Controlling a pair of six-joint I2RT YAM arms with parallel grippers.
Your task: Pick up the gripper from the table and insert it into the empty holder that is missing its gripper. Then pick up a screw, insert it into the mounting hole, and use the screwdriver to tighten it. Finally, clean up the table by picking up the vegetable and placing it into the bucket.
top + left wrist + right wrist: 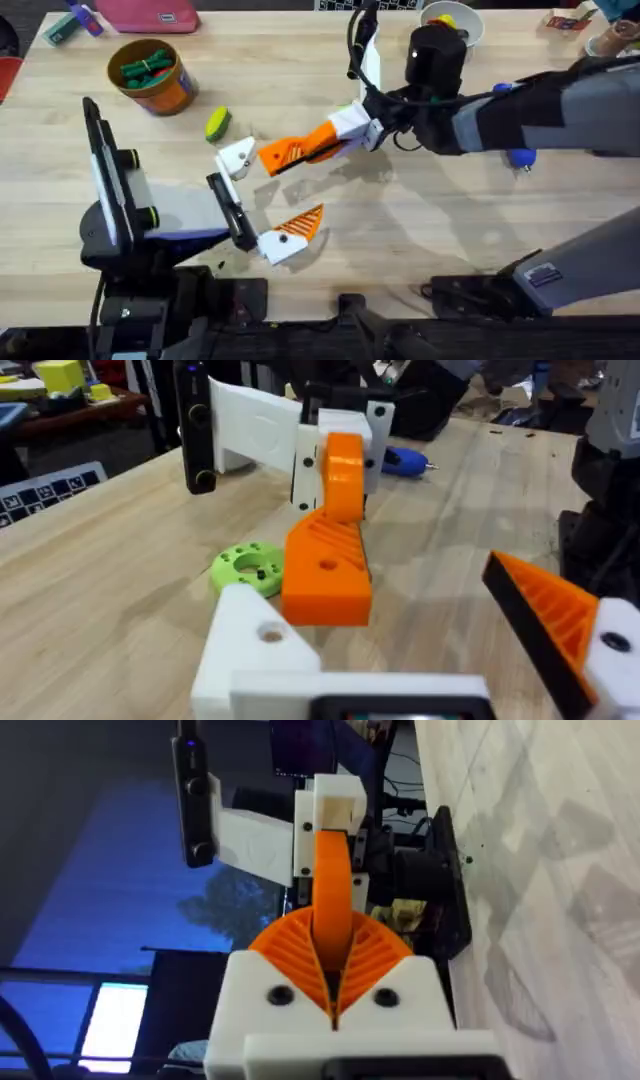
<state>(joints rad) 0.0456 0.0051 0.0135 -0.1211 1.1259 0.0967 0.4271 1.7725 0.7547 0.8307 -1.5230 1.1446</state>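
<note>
orange-padded left gripper [268, 200] jaws spread wide around the right gripper [285, 155].

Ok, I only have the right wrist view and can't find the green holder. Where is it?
Observer: The holder lies flat on the table, just beside the tip of the right gripper.
Operator: What's the left gripper doing?
Observer: The left gripper is wide open, with the right gripper's tip close to one of its fingers.
Operator: Is the vegetable in the bucket?
Observer: No, the vegetable lies on the table beside the bucket.
</note>
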